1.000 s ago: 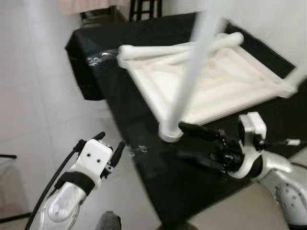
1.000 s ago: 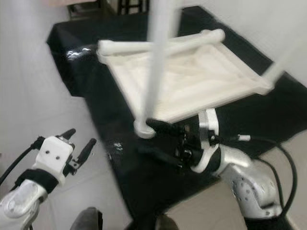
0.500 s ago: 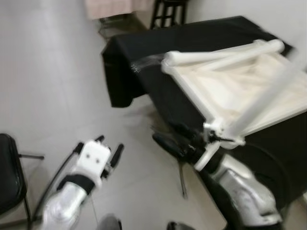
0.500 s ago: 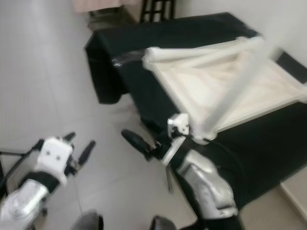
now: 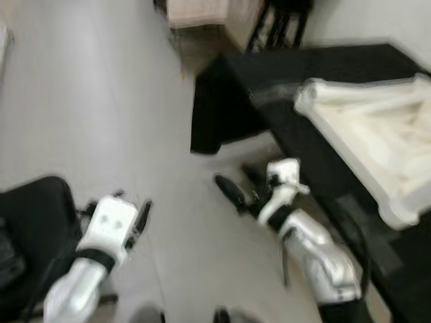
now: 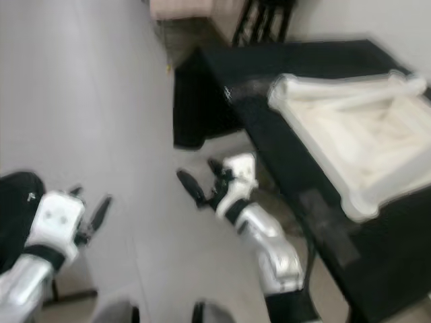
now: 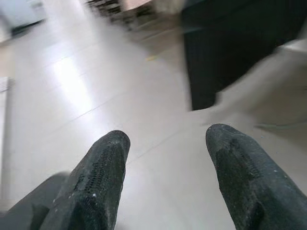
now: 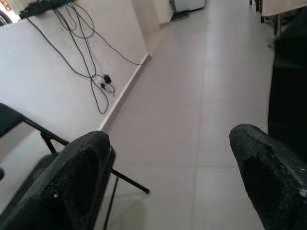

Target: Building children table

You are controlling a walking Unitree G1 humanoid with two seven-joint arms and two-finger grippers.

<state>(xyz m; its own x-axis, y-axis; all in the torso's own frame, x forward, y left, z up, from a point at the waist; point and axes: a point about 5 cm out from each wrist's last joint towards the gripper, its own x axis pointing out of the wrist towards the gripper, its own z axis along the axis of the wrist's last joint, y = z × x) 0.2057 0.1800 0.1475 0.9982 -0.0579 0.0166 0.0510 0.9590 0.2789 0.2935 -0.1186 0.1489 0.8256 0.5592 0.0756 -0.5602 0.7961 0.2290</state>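
Blur smears both eye views, so small things are hard to make out. The white children table (image 6: 357, 148) lies upside down on a big table with a black cloth (image 5: 283, 87), and the picture edge cuts off part of it. The right gripper (image 5: 237, 185) hangs over the pale floor (image 5: 101, 101) beside the cloth, apart from the white table, with its black fingers (image 8: 81, 177) spread wide and holding nothing. The left gripper (image 6: 87, 210) floats lower down, fingers (image 7: 100, 177) spread too, next to a dark chair (image 5: 30, 229) that is only partly seen. Wires (image 8: 91, 57) hang on a wall.
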